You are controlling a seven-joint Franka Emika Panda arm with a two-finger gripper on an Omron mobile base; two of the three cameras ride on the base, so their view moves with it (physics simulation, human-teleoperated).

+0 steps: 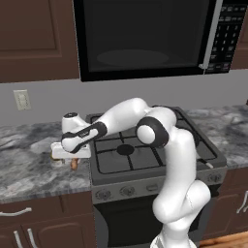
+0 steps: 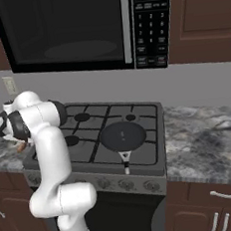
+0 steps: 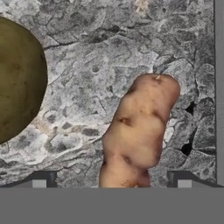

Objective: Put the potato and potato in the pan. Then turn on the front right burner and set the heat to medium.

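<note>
The elongated orange-brown potato (image 3: 140, 127) lies on the marble counter, its near end between my gripper's (image 3: 111, 181) two fingertips. The tips stand wide apart with a gap on each side of it, so the gripper is open. The round olive-yellow potato (image 3: 17, 78) rests just to the left in the hand view. In the left base view my gripper (image 1: 72, 157) hangs low over the counter left of the stove, with the orange-brown potato (image 1: 74, 164) peeking out beneath it. The dark pan (image 2: 123, 135) sits on the front right burner, its handle pointing toward the stove's front.
The stove (image 1: 145, 145) stands right of my hand, with a row of knobs (image 2: 126, 185) along its front panel. A microwave (image 1: 145, 38) hangs above it. The grey marble counter (image 1: 29, 160) runs on both sides, and a wall outlet (image 1: 22, 99) sits behind on the left.
</note>
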